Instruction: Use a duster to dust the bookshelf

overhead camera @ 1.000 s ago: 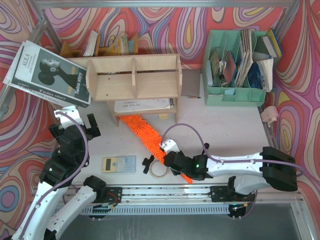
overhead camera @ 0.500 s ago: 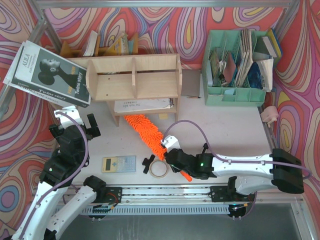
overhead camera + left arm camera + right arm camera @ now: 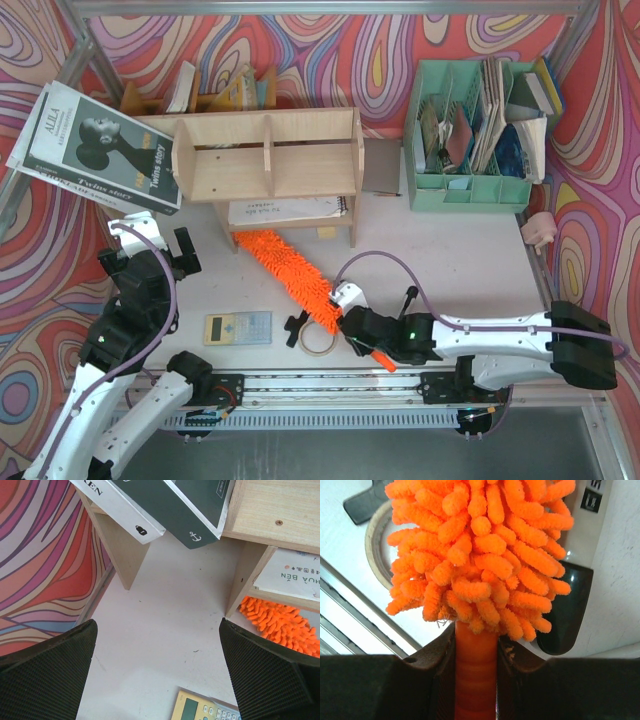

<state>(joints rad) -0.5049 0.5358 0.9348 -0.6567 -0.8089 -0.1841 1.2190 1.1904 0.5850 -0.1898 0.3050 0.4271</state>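
Your right gripper (image 3: pixel 352 322) is clamping the duster (image 3: pixel 290 270) by its smooth orange handle. In the right wrist view the two fingers (image 3: pixel 437 680) are pressing against either side of that handle, right below the fluffy head (image 3: pixel 480 555). The duster is lying slantwise on the table (image 3: pixel 450 260). Its handle end is pointing toward the near edge, and its fluffy tip is reaching to the foot of the bookshelf (image 3: pixel 270 150) by the left leg. In the left wrist view the orange fluff (image 3: pixel 280 625) is sitting just beside that leg (image 3: pixel 245 575), under the edge of a white notebook (image 3: pixel 295 575) that is lying beneath the shelf.

Your left gripper (image 3: pixel 150 252) is hovering over the table's left side, well apart from the duster. Its fingers (image 3: pixel 45 675) are standing wide apart and holding nothing.

A roll of tape (image 3: pixel 319 339) is lying just beside the duster's head near your right gripper, and a calculator (image 3: pixel 238 327) is resting a little to its left. A magazine (image 3: pixel 95 145) is leaning against the bookshelf's left end. A mint green file organizer (image 3: pixel 470 185) is standing to the right of the shelf, stuffed with papers.
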